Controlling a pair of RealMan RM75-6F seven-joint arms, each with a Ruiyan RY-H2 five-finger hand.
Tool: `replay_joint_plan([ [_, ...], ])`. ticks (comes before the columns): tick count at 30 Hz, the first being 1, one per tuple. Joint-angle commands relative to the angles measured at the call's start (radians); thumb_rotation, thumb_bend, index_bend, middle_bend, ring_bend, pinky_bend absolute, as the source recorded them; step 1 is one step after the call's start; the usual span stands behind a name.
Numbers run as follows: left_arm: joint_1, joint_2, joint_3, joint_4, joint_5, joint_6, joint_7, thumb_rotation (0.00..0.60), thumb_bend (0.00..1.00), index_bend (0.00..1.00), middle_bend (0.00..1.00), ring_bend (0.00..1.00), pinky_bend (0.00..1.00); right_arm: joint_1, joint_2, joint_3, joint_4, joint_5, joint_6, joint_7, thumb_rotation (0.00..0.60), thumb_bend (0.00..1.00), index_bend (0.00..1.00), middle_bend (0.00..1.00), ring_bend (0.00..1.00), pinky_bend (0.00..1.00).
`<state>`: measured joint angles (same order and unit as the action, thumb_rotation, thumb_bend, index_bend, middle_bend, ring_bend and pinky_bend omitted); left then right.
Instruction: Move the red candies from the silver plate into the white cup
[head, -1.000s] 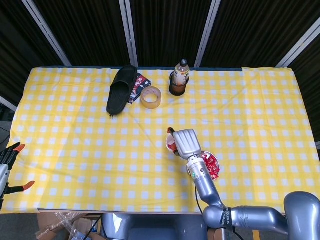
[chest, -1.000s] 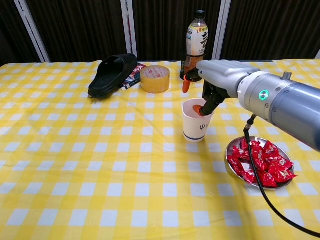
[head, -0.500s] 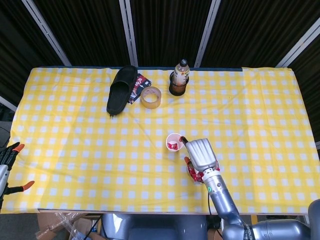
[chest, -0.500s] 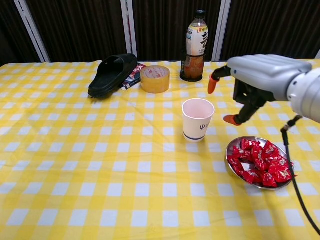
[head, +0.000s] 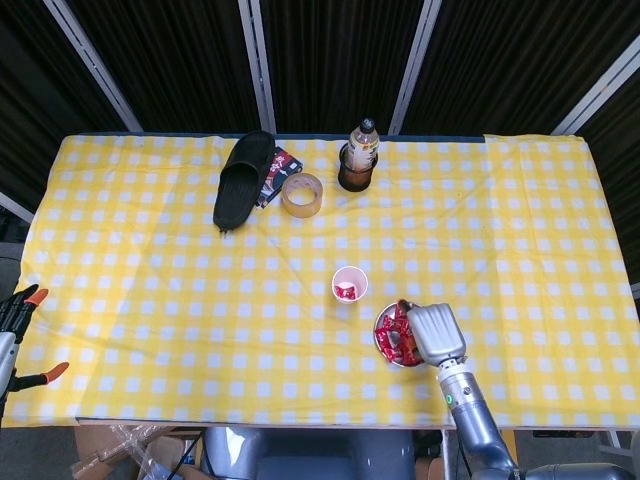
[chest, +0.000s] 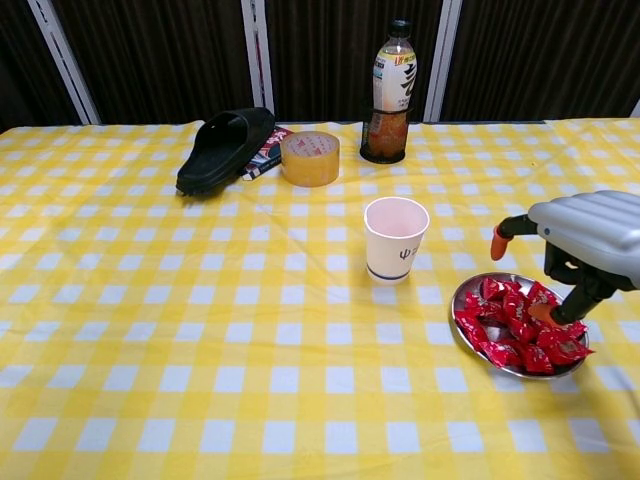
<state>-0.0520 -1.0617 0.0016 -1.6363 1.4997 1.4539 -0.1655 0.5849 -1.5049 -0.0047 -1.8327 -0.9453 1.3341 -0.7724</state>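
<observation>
The white cup (chest: 393, 240) stands upright mid-table, and the head view shows a red candy lying inside the cup (head: 349, 285). To its right sits the silver plate (chest: 510, 372) piled with red candies (chest: 510, 318). My right hand (chest: 585, 240) hovers over the plate's right side, the thumb (chest: 545, 312) reaching down onto the candies while a finger sticks out to the left. From above, the right hand (head: 435, 333) covers part of the plate (head: 381, 343). My left hand (head: 15, 335) hangs off the table's left edge, fingers apart, holding nothing.
At the back stand a black slipper (chest: 225, 148) lying on a small packet (head: 280, 170), a roll of tape (chest: 310, 158) and a drink bottle (chest: 392, 95). The yellow checked cloth (chest: 200, 350) covers the whole table.
My right hand has left the cup, swung right and dropped onto the plate's candies. The left hand has not moved.
</observation>
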Motion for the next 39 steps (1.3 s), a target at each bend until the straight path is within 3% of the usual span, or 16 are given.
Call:
replay_joint_plan([
  [1, 0.000, -0.001, 0.000, 0.000, -0.001, 0.000, 0.002, 0.600, 0.03, 0.00, 0.00, 0.00, 0.00, -0.013, -0.019, 0.006, 0.044, 0.008, -0.018, 0.024, 0.600, 0.34, 0.31, 0.99, 1.00, 0.99],
  [20, -0.003, -0.002, -0.004, -0.002, -0.016, -0.014, 0.007, 0.600, 0.03, 0.00, 0.00, 0.00, 0.00, -0.012, -0.069, 0.049, 0.129, 0.067, -0.101, 0.030, 0.600, 0.34, 0.34, 0.99, 1.00, 0.99],
  [30, -0.003, -0.002, -0.005, -0.004, -0.022, -0.019, 0.006, 0.600, 0.03, 0.00, 0.00, 0.00, 0.00, -0.009, -0.088, 0.069, 0.162, 0.078, -0.121, 0.040, 0.600, 0.34, 0.44, 0.99, 1.00, 0.99],
  [39, -0.004, -0.001, -0.006, -0.005, -0.025, -0.021, 0.007, 0.600, 0.03, 0.00, 0.00, 0.00, 0.00, -0.010, -0.087, 0.075, 0.164, 0.089, -0.137, 0.043, 0.600, 0.37, 0.45, 0.99, 1.00, 0.99],
])
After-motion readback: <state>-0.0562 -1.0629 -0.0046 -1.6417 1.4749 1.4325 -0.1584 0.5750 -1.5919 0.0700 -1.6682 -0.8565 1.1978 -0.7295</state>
